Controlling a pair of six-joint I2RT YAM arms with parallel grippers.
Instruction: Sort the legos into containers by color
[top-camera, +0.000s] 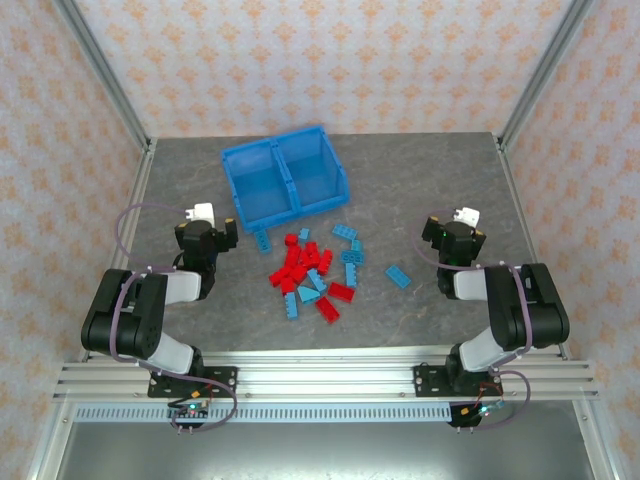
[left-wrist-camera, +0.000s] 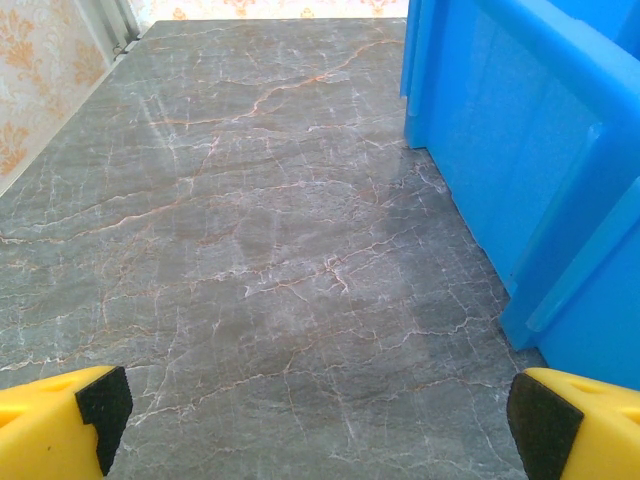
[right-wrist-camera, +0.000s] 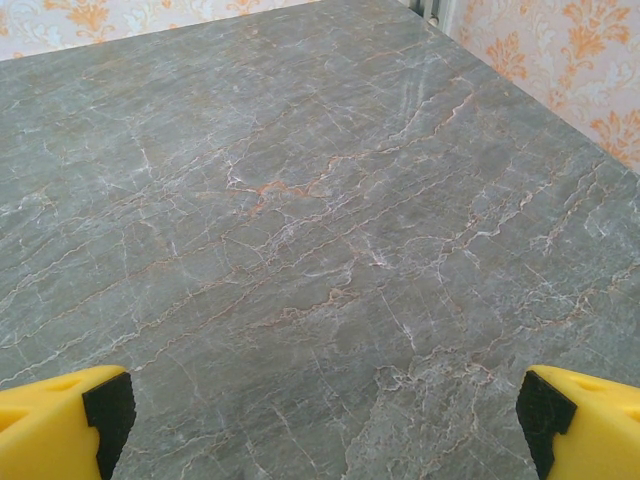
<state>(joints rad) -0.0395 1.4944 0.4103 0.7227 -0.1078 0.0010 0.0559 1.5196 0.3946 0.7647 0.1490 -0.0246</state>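
- Nothing is sorted yet: both halves of the bin (top-camera: 255, 185) look empty.
- The legos (top-camera: 315, 272), red and blue mixed, lie on the table (top-camera: 420, 170) just in front of the bin, between the arms.
- The left gripper (left-wrist-camera: 322, 412) hovers low beside the bin's left wall, jaws wide, holding nothing.
- The right gripper (right-wrist-camera: 326, 415) hovers over bare table right of the pile, jaws wide, empty.

Red and light blue legos (top-camera: 315, 275) lie loose in a scattered heap at the middle of the bench (top-camera: 400, 170), with a few blue ones strayed to the right. The bright blue two-compartment bin (top-camera: 285, 180) sits just behind them, slightly turned, with every brick outside it.
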